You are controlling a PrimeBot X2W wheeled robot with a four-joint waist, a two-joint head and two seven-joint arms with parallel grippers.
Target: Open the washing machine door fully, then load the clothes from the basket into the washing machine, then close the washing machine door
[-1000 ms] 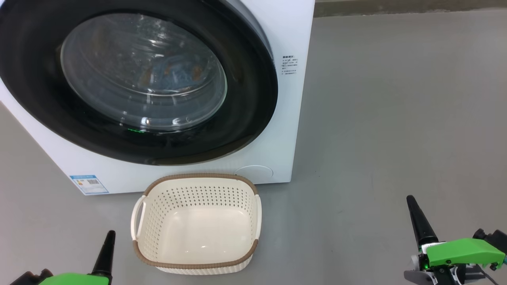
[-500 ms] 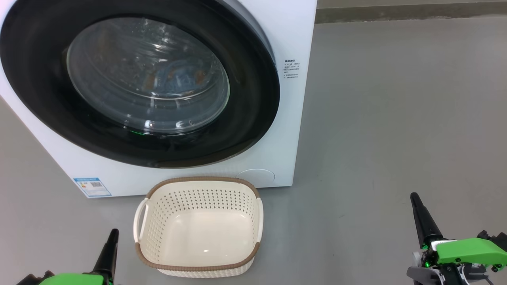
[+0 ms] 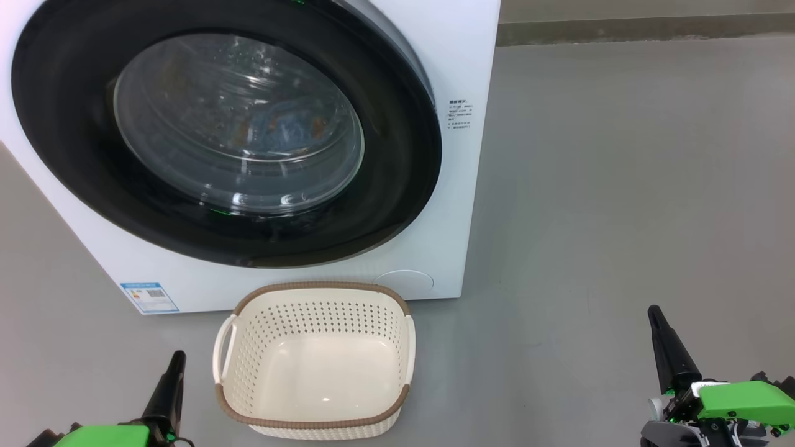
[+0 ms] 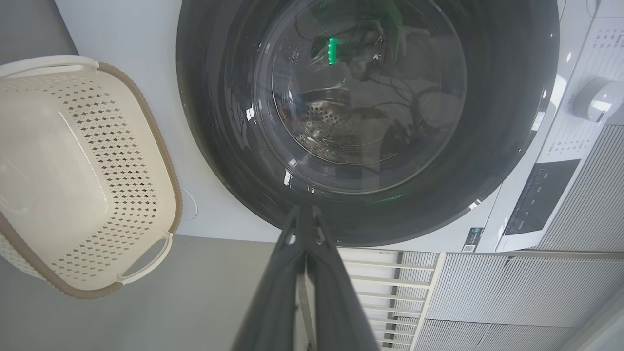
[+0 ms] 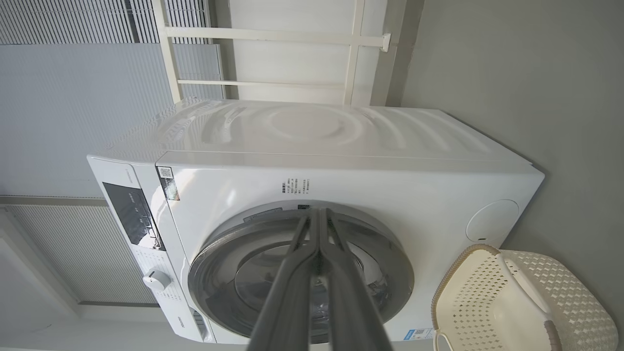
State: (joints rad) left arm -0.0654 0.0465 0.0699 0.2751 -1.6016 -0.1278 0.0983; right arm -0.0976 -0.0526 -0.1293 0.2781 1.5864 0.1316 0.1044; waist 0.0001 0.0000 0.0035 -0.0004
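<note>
large round glossy black washing machine door (image 3: 230,133), bulging clear glass bowl at its centre, closed flush against the front of the big white boxy front-loading washing machine (image 3: 463,56). behind the glass, low in the drum, clothes (image 3: 282,127) of light blue fabric with orange-red print, blurred by reflections. small blue label (image 3: 149,297) on the lower left corner of the front panel. on the grey floor (image 3: 621,186) just in front of the machine, small rectangular cream-white perforated plastic basket (image 3: 318,287) with brown woven-look rim and two side handles, upright, empty.

left hand (image 3: 176,363) low at the lower left of the head view, near the basket's left handle yet apart from it, two long dark fingers (image 4: 287,273) clenched together on nothing, tips aimed at the door's lower rim in the left wrist view. right hand (image 3: 656,320) well off to the right over bare floor, leaning slightly left, fingers (image 5: 292,282) likewise pressed tight, grasping nothing, pointed at the door's edge in the right wrist view.
</note>
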